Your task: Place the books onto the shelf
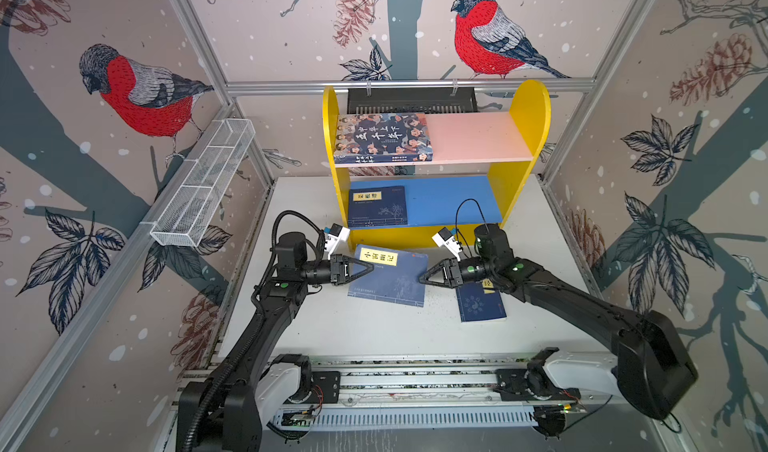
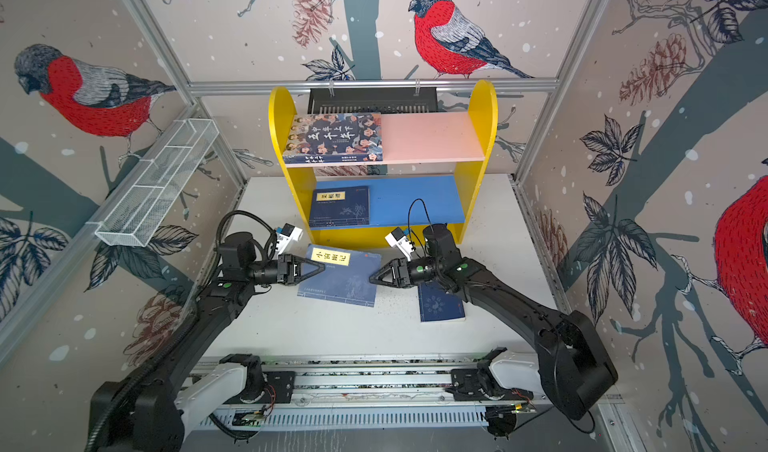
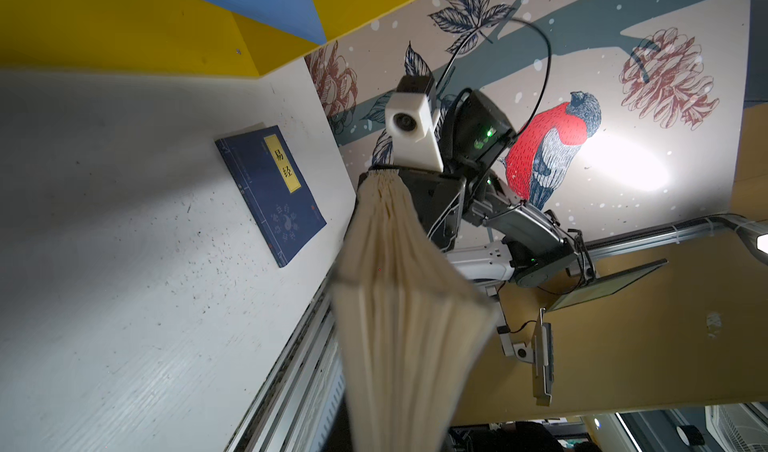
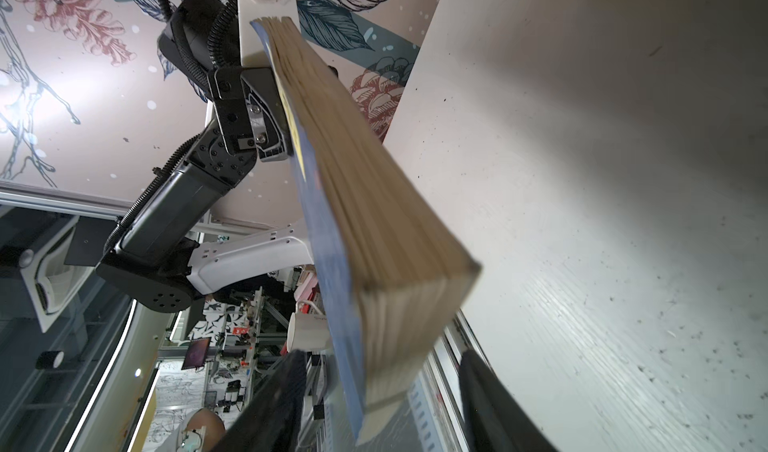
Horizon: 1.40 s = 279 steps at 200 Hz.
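While the left hand [image 1: 368, 268] is gripping the left edge of the blue book [image 1: 395, 279], jaws clamped on it, the right hand [image 1: 423, 280] is standing open at the opposite edge, its fingers [image 4: 270, 400] straddling the pages without pressing. The book is hanging above the desk [image 1: 374, 333] at frame centre, just in front of the shelf [image 1: 528, 109]. It is facing cover up, long axis running left to right between the hands, label end leftward. The left wrist view is showing the whole label of a second book [image 3: 272, 192]; the right arm is partly covering it in both top views.
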Each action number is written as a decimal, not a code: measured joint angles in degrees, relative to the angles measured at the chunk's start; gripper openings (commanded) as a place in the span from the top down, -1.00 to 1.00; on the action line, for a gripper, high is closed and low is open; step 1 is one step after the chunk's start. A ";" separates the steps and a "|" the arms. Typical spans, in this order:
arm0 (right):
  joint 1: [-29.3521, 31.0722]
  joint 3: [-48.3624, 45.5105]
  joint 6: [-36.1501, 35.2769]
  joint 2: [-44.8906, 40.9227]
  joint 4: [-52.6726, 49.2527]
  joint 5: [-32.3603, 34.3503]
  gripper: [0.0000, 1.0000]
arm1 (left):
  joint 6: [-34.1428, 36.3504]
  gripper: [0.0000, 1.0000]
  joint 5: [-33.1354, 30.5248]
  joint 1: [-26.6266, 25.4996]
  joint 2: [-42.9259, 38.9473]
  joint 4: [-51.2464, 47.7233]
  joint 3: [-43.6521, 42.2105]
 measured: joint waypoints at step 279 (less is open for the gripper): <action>-4.11 -0.26 17.09 3.74 25.00 10.10 0.99 | -3.82 -0.63 -10.32 4.63 -1.09 4.57 1.73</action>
